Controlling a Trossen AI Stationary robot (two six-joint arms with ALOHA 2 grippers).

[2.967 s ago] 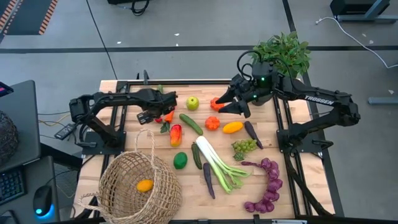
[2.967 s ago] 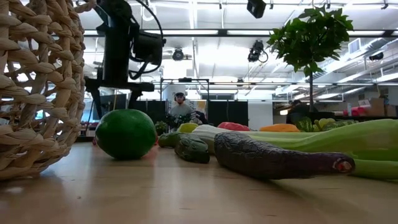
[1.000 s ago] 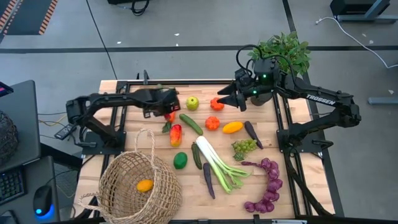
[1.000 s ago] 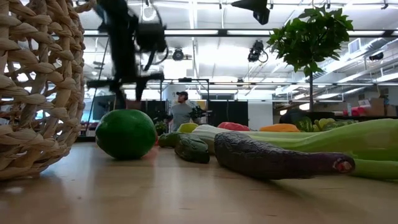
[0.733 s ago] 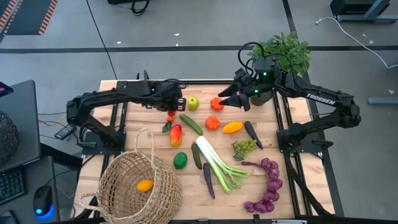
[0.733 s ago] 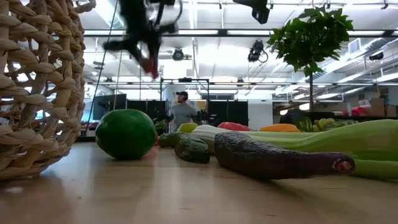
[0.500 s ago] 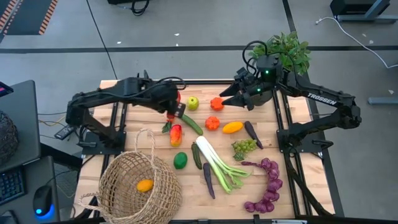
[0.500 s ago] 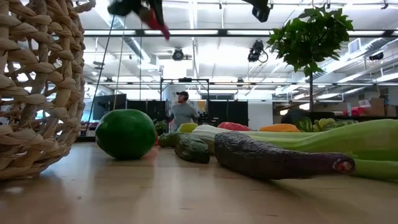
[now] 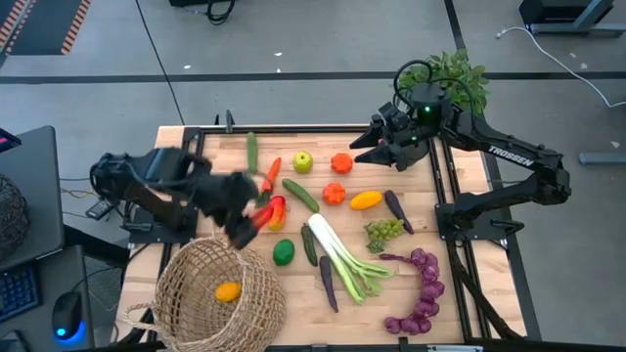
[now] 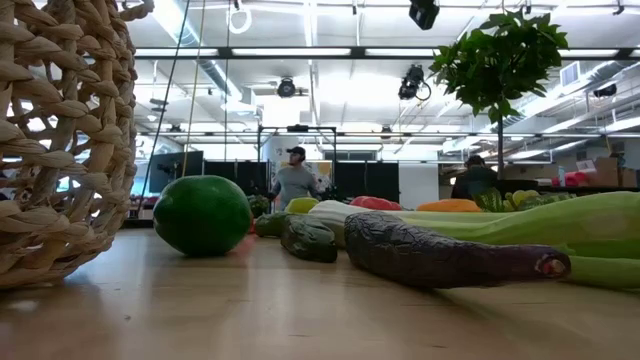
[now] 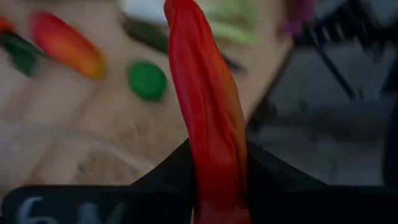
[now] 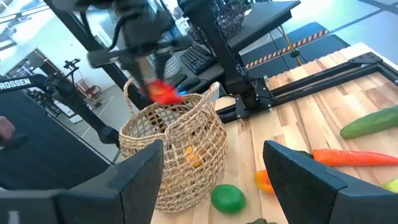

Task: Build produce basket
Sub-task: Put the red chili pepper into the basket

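The tan wicker basket (image 9: 220,288) stands upright at the table's near left, with one orange fruit (image 9: 228,290) inside. My left gripper (image 9: 251,221) hovers just beyond the basket's rim, shut on a long red pepper (image 11: 205,99). More produce lies spread over the table: a leek (image 9: 342,256), purple grapes (image 9: 421,293), a green apple (image 9: 303,161), a carrot (image 9: 272,174) and cucumbers. My right gripper (image 9: 367,147) stands open in the air over the far right, nothing between its fingers (image 12: 137,174). My left gripper pinches the red pepper near one end (image 11: 211,171) between its two fingers (image 11: 168,177). The rest of the pepper sticks out past the fingertips. The fingers slant downward from above. The pepper is lifted clear of the table, near the basket's handle.
A leafy green plant (image 9: 445,78) stands at the far right corner behind my right arm. A round green fruit (image 10: 202,215) and a dark aubergine (image 10: 440,255) lie near the table's front. Metal frame rails run along the table's left and right sides.
My left gripper has risen from the far part of the table with the red pepper. It has swung toward the near left, toward the basket, rolling as it went. The pepper is lifted clear and has left the low view.
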